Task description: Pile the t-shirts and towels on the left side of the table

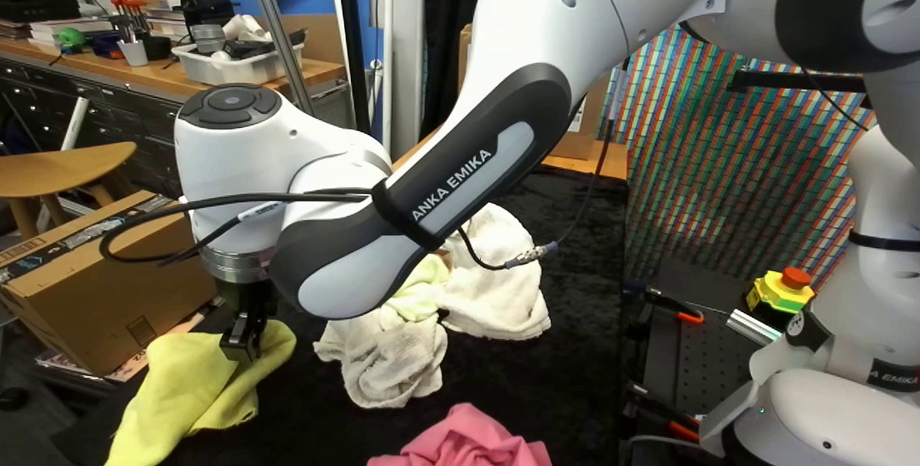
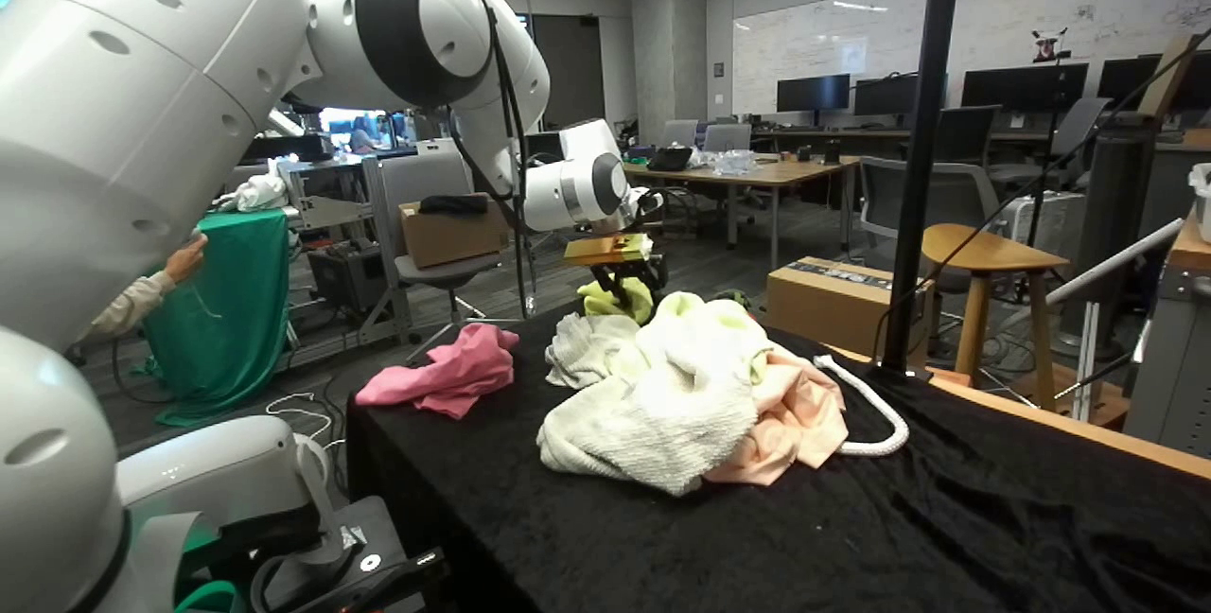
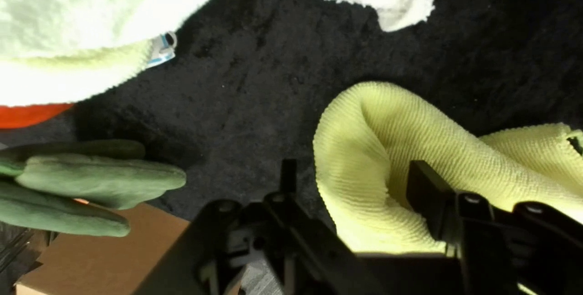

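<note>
Gripper (image 3: 353,175) points down with its jaws apart: in the wrist view, one finger stands over the black table (image 3: 255,104), the other over the yellow-green towel (image 3: 410,135) at lower right of the frame. That stance looks chosen to pinch the towel's rounded fold, since loose cloth offers little else to bite on. Pale towels (image 2: 662,414) overlap a peach cloth (image 2: 795,414) mid-frame in an exterior view, perhaps a beginning pile; the pink cloth (image 2: 445,372) lies apart, left of frame.
</note>
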### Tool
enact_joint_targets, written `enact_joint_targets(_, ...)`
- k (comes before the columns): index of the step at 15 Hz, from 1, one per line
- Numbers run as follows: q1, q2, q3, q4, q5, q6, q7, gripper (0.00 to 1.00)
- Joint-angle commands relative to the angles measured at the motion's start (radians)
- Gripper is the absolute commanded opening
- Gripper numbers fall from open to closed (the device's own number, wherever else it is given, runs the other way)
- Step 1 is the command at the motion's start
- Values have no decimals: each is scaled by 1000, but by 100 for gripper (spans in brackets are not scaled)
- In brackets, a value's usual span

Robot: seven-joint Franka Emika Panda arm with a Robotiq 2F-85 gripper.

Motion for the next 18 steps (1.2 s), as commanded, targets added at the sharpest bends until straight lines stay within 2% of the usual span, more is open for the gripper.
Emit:
enact_joint_targets(1, 18, 23, -22, 45, -9, -9, 36, 32)
enact_joint_targets(2, 16, 21, -19, 45, -7, -15, 32, 23)
enact_joint_targets(4, 19, 14, -22, 43, -8, -22, 43, 12)
enact_joint_targets(6, 17, 1, -19, 39, -4, -36, 47, 10)
enact_joint_targets(8, 17, -12, -18, 34, 0, -44, 59, 17)
enact_joint_targets(12, 9, -29, -12, 33, 4, -92, 55, 16)
enact_joint_targets(18, -58, -151, 12, -42, 58, -136, 35, 15)
